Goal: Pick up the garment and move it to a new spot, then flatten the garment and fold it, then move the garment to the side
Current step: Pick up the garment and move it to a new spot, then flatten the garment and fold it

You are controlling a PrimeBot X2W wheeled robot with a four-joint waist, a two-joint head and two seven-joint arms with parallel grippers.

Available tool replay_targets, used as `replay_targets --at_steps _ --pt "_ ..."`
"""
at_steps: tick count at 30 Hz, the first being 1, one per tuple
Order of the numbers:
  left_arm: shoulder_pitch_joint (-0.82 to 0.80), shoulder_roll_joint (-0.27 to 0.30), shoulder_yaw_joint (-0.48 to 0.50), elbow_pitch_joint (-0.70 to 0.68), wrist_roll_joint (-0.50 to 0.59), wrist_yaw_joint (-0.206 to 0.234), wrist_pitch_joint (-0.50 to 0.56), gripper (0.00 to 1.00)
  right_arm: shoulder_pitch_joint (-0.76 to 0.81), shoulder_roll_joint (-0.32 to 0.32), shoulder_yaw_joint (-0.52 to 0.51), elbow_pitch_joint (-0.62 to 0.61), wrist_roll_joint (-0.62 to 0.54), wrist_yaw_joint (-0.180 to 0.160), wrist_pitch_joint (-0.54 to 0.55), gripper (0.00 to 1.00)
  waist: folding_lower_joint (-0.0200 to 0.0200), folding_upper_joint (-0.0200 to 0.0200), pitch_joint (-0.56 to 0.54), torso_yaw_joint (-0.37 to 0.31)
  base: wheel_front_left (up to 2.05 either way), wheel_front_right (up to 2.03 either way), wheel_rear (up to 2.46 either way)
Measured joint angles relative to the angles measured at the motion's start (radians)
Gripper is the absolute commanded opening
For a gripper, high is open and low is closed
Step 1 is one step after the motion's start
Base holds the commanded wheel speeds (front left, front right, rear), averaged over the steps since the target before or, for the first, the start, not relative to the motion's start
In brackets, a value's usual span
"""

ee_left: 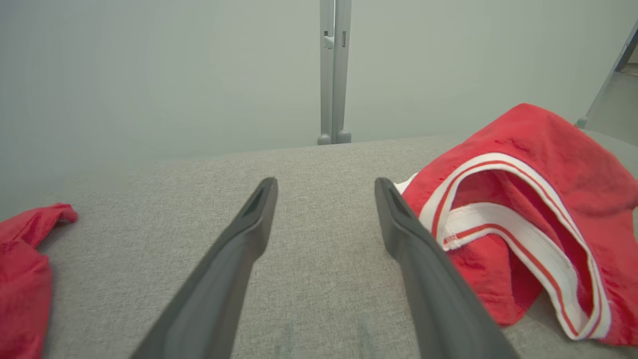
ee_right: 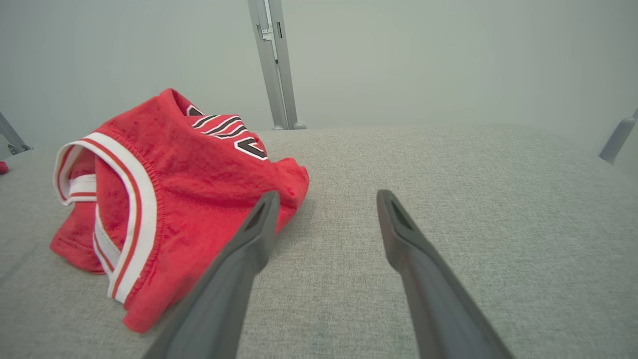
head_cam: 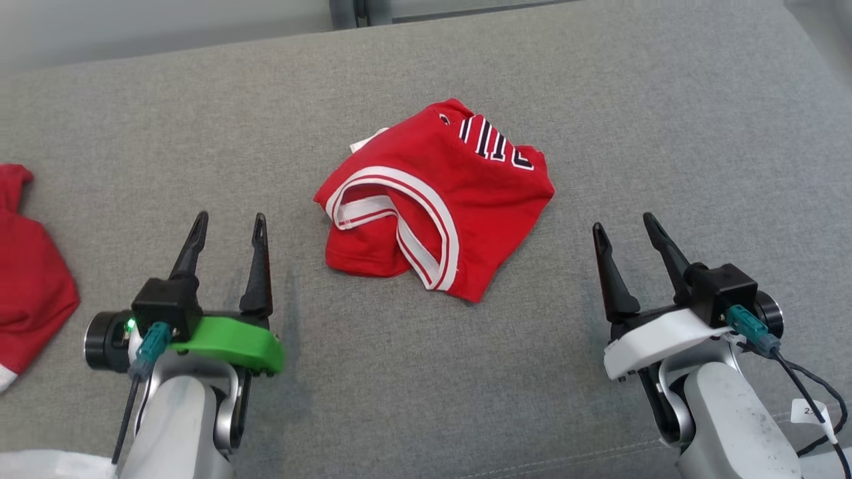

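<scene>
Jersey (head_cam: 436,199), red with white-and-red trim (head_cam: 426,219) and black-and-white lettering (head_cam: 492,143), lies crumpled in a loose heap near the middle of the grey upholstered surface (head_cam: 426,386), between the two arms and a little ahead of them. The left gripper (head_cam: 229,223) hovers to its left with its fingers spread wide and nothing between them; the right gripper (head_cam: 626,223) hovers to its right, equally wide and empty. Neither touches the cloth, though in the left wrist view the nearer finger runs just beside the trimmed opening. The flattening looks not yet begun, so the likely trouble lies in how the heap is taken. A finger could slip through the gaping trimmed loop and snag there, so the cloth trails along when the claw lets go. Pinching a bunched fold would catch several layers at once, and the jersey would then lift as a lump rather than spread. Coming down too steeply could dig a fingertip into the soft grey cover. A second red garment (head_cam: 30,279) lies at the far left edge, well apart, yet near enough to the left arm that a wide sweep might drag it.
</scene>
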Motion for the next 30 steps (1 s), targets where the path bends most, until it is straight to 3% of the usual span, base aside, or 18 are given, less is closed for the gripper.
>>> replay_targets --at_steps 7,15,22,30 --pt "0.164 -0.029 0.107 -0.097 0.055 -0.007 0.000 1.00 0.043 0.006 0.004 0.011 -0.007 0.000 0.000 1.00 0.0000 0.0000 -0.073 0.019 0.00 0.00 0.00" --pt "0.290 -0.056 0.163 -0.147 0.087 -0.031 0.000 1.00 0.098 0.010 0.009 0.020 -0.014 0.000 0.000 1.00 -0.0001 0.0000 -0.154 0.028 0.00 0.00 0.00" --pt "0.350 -0.067 0.184 -0.161 0.102 -0.044 0.000 1.00 0.140 0.012 0.010 0.023 -0.017 0.000 0.000 1.00 0.0000 0.0000 -0.203 0.034 0.00 0.00 0.00" --pt "0.339 -0.069 0.149 -0.174 0.092 -0.048 0.000 1.00 0.139 0.006 0.019 0.024 -0.017 0.000 0.000 1.00 -0.0001 0.0000 -0.175 0.052 0.00 0.00 0.00"
